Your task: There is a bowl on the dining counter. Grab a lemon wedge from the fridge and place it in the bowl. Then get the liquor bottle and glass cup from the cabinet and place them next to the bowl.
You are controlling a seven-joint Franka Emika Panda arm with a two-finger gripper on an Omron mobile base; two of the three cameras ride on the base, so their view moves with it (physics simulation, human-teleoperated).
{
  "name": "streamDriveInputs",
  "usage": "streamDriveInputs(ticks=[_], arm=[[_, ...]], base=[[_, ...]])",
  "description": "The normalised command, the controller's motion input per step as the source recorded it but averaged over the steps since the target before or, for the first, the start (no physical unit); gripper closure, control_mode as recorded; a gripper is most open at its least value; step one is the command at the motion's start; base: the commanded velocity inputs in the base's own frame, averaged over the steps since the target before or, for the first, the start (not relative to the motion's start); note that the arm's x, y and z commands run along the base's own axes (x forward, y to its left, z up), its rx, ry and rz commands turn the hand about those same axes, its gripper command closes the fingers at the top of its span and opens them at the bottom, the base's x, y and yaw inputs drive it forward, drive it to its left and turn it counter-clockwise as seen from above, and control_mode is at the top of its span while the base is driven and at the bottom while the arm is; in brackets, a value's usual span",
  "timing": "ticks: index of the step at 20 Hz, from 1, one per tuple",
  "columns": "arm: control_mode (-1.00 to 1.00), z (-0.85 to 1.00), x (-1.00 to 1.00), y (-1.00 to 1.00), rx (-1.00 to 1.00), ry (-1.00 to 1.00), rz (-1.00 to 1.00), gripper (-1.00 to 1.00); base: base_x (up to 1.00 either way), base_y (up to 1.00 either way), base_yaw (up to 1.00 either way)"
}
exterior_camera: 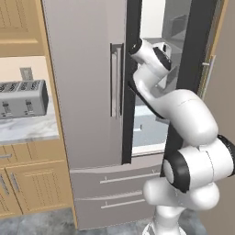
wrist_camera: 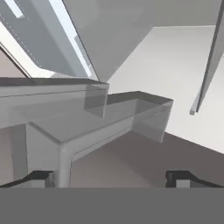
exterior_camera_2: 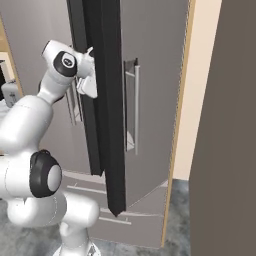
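Fridge (exterior_camera: 87, 92) stands with its right door (exterior_camera_2: 107, 125) partly open, and my jaws (wrist_camera: 111, 178) are spread and pinching nothing, pushed into the opening at the front edge of a clear shelf bin (wrist_camera: 100, 118). No lemon wedge shows ahead of me, so I cannot tell which way it lies; I judge it sits deeper or lower inside.
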Motion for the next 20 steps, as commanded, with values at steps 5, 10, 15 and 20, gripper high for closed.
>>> streamDriveInputs(ticks=[5, 10, 15, 20], arm=[[-1.00, 0.00, -0.50, -1.00, 0.12, 0.00, -0.03, -1.00], [-1.00, 0.00, -0.60, -1.00, 0.18, -0.01, -0.07, -1.00], [-1.00, 0.00, -0.51, -1.00, 0.20, -0.09, -0.10, -1.00], [-1.00, 0.00, 0.07, -1.00, 0.21, -0.03, -0.18, -1.00]], base=[[0.00, 0.00, 0.00], [0.00, 0.00, 0.00], [0.00, 0.00, 0.00], [0.00, 0.00, 0.00]])
